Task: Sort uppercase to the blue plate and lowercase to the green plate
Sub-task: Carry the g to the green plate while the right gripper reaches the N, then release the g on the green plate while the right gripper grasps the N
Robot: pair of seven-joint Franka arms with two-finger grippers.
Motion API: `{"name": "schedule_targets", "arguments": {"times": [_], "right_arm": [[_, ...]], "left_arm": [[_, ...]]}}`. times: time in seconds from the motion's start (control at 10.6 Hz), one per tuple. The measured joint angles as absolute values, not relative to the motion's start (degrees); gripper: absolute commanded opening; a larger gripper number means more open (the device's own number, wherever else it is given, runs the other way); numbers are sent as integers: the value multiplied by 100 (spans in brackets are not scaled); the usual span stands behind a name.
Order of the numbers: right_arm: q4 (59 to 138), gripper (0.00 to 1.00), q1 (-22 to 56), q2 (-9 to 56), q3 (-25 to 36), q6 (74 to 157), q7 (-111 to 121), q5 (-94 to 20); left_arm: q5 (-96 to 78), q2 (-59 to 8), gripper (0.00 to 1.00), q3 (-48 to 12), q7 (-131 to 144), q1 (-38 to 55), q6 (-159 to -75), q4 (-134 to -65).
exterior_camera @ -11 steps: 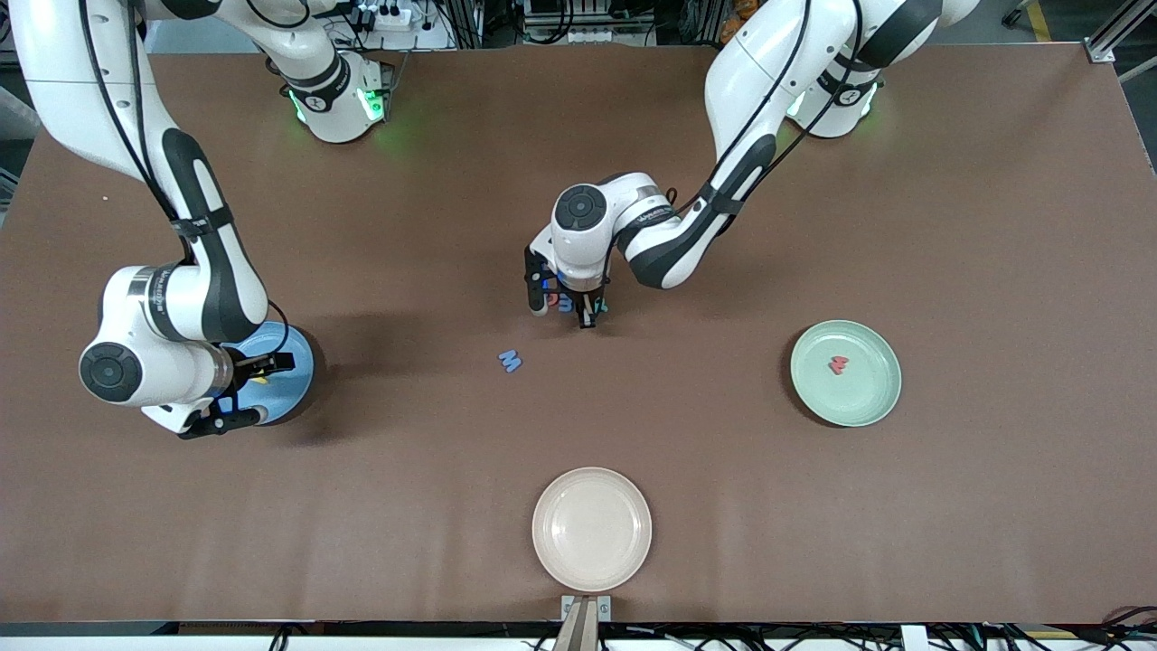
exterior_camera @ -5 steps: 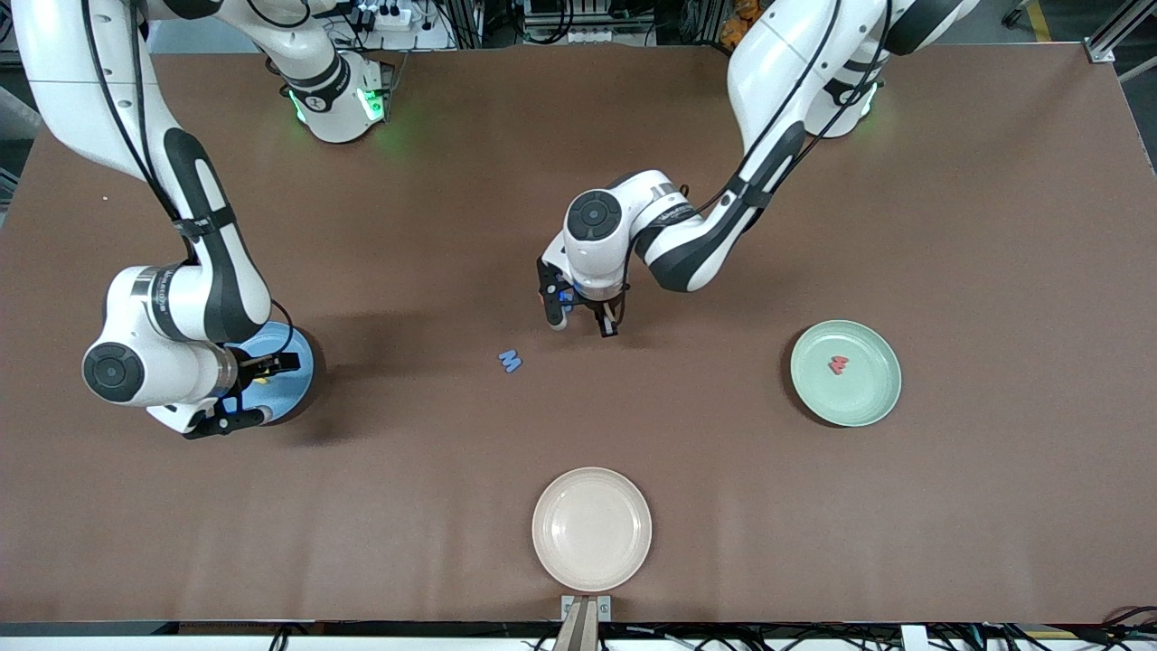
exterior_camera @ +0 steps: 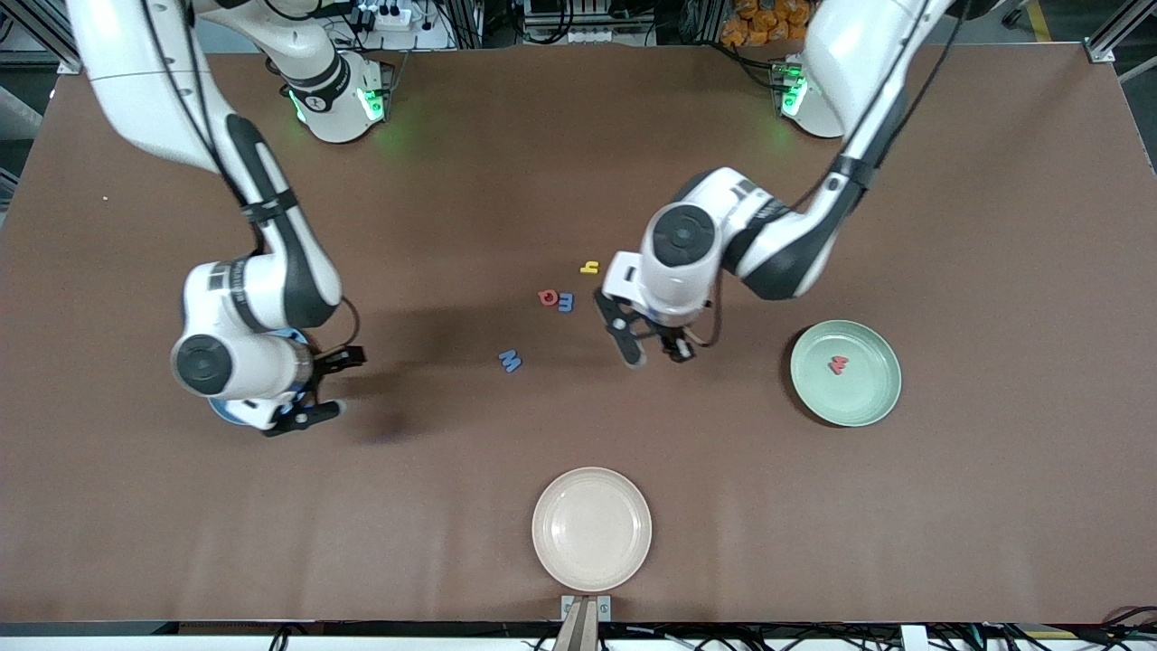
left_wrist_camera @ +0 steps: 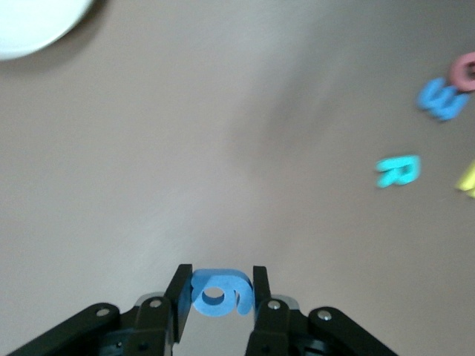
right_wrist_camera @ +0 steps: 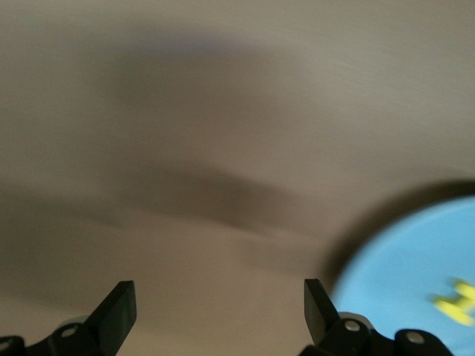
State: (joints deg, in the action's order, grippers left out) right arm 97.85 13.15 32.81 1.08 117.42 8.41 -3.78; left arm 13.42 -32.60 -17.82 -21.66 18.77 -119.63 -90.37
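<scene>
One red w [exterior_camera: 839, 364] in green plate [exterior_camera: 868, 398]

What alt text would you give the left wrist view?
The left claw is shut on a blue g above bare brown table. Farther off lie a teal R, a blue m, a red letter and a yellow one.

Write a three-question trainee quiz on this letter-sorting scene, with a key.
1. True or false: the left gripper holds a blue g.
2. Which letter lies on the green plate? A) red w B) yellow y C) blue m
3. Fill in: the right gripper has its fingers ____.

Key: 1 true; 2 A; 3 open.
</scene>
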Motion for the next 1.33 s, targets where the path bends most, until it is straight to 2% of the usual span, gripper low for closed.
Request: {"name": "schedule_targets", "arguments": {"times": [0.28,0.57,0.95,1.04,1.14,1.23,1.33], "right_arm": [[9730,100,2050,3256,-9,12076,335,-598],[9736,100,2799,3314,-18,12559,-513,-604],[9450,100,3128,3670,-14,12820,-674,-604],[9374,100,3142,3805,-13,12994,-680,-604],[9345,100,3148,3949,-13,13205,-680,-604],[9337,100,3167,4094,-14,13408,-680,-604],[9315,100,3192,4229,-14,13548,-680,-604]], "left_arm": [[1339,-3253,12,-1751,-2168,1025,-11912,-9096],[1339,-3253,12,-1715,-2168,257,-11325,-9145],[1339,-3263,13,-1501,-2168,-336,-10997,-9366],[1336,-3270,16,-1395,-2167,-373,-10997,-9471],[1330,-3280,29,-1314,-2162,-397,-10998,-9553],[1328,-3289,53,-1290,-2156,-433,-11004,-9607],[1328,-3294,100,-1289,-2154,-452,-11009,-9623]]}}
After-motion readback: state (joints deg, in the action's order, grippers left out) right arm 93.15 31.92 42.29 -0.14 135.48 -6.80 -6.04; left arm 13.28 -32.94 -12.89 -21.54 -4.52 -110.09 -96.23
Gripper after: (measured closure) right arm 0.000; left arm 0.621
